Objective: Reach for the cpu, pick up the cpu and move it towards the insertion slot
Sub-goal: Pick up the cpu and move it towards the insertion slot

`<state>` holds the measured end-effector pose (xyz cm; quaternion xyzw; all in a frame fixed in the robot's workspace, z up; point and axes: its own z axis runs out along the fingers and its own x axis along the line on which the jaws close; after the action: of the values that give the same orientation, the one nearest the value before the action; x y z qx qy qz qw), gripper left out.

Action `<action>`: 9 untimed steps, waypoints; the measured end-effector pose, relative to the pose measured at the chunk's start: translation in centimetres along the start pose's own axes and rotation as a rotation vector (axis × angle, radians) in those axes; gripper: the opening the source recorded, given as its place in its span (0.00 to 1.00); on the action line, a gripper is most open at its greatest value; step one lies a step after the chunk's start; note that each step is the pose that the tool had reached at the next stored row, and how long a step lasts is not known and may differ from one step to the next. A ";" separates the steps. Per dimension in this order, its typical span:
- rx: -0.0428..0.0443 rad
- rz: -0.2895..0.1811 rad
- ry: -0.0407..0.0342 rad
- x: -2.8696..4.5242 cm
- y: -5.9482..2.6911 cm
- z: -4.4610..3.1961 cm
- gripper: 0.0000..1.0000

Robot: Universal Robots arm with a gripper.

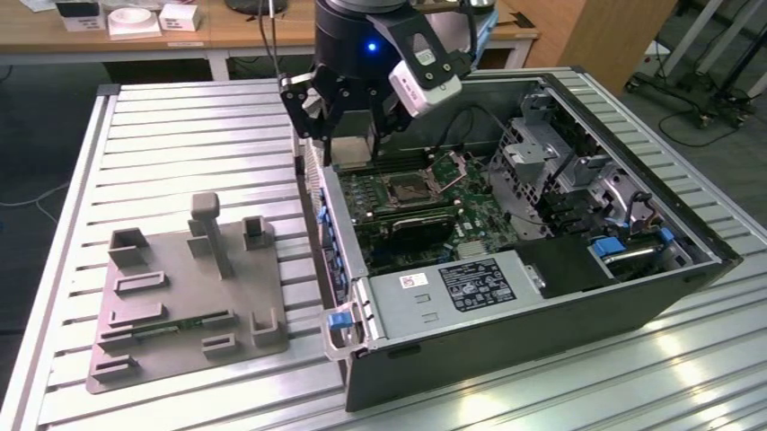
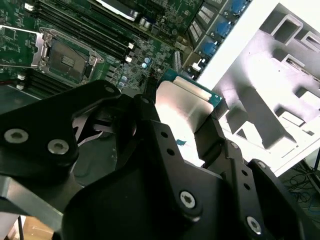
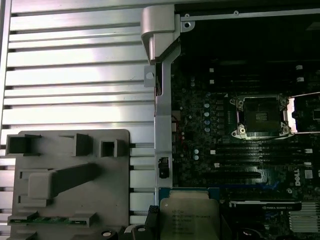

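Observation:
My gripper (image 1: 350,154) is shut on the cpu (image 1: 348,149), a thin square chip with a silvery top, and holds it in the air over the open computer case's wall on the exterior view's left. In the second wrist view the black fingers (image 2: 212,137) clamp the cpu (image 2: 182,106) by opposite edges. The first wrist view has the cpu (image 3: 190,218) near the case wall. The insertion slot (image 1: 408,187) is a square silver-framed socket with a dark centre on the green motherboard, its hinged frame (image 1: 454,166) raised. The slot (image 2: 67,59) (image 3: 261,116) lies apart from the chip in both wrist views.
The open computer case (image 1: 515,332) lies on a slatted metal table (image 1: 180,135). A grey plastic fixture (image 1: 180,287) with upright posts and a green memory stick (image 1: 180,325) sits on the exterior view's left. Drive cages and cables (image 1: 563,171) fill the case's other side.

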<state>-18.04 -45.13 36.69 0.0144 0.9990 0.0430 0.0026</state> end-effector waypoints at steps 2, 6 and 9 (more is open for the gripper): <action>-0.0001 0.000 0.0000 -0.20 0.00 0.02 0.55; 0.0000 0.000 0.0000 -0.60 0.01 0.05 0.55; 0.0000 0.000 0.0000 -0.90 0.02 0.08 0.55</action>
<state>-17.14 -45.13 36.62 0.0144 0.9990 0.0430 0.0026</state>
